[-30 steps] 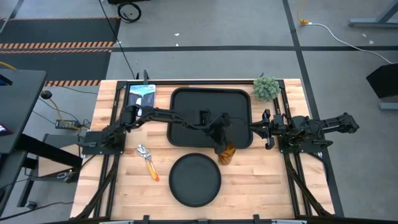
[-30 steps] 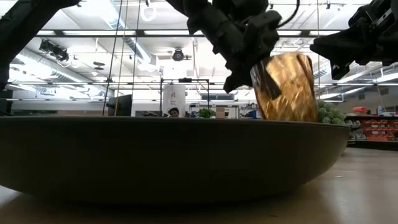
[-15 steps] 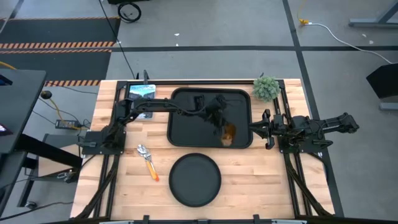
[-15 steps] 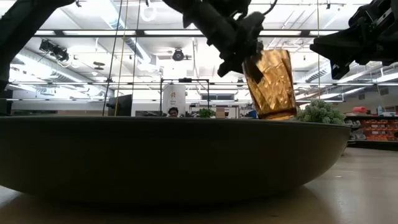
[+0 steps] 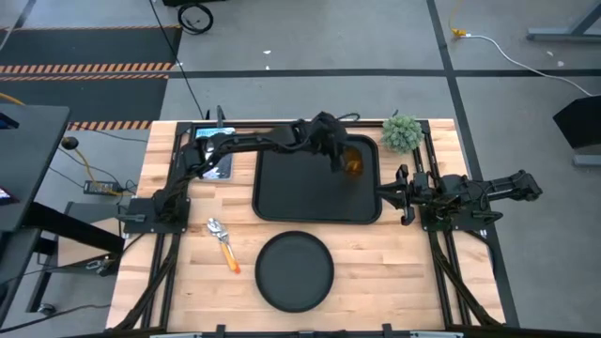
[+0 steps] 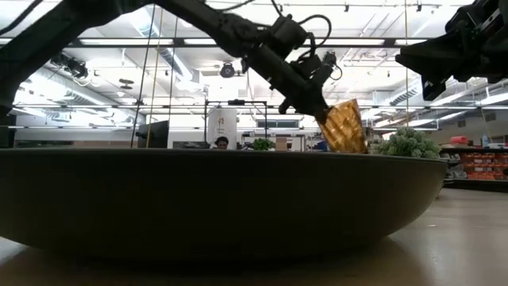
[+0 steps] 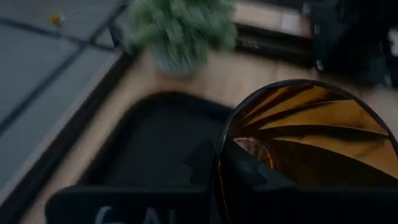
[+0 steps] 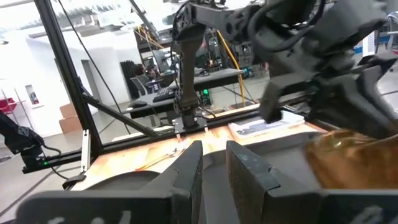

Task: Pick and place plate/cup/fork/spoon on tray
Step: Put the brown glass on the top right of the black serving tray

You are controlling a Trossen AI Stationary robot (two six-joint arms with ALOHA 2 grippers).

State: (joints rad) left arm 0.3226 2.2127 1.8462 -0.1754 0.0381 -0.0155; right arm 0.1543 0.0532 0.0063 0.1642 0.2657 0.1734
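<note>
My left gripper [image 5: 336, 155] reaches over the far right corner of the black rectangular tray [image 5: 282, 188] and is shut on the amber cup [image 5: 353, 163]. The cup also shows in the low view [image 6: 344, 127], the left wrist view [image 7: 317, 137] and the right wrist view [image 8: 348, 162]. The round black plate [image 5: 295, 272] lies flat on the table near the front edge and fills the low view [image 6: 222, 199]. Orange-handled cutlery [image 5: 225, 246] lies on the table left of the plate; I cannot tell fork from spoon. My right gripper [image 5: 402, 195] waits at the tray's right side, slightly open and empty. My left gripper holds the cup by its rim wall [image 7: 222, 149], one finger [image 7: 249, 171] inside the cup and one outside. The fingers slant down from the table's left. The cup is lifted clear over the tray and tilted, its base [image 6: 353, 144] lower and toward the right.
A small green plant [image 5: 402, 133] stands at the far right corner, close beside the cup. A blue-and-white card [image 5: 212, 141] lies at the far left of the tray. Bare wood lies left and right of the plate.
My left gripper has carried the cup from the tray's near edge toward its far right corner, away from the plate. The cup stays clear of the tray and has risen slightly and tipped further over.
</note>
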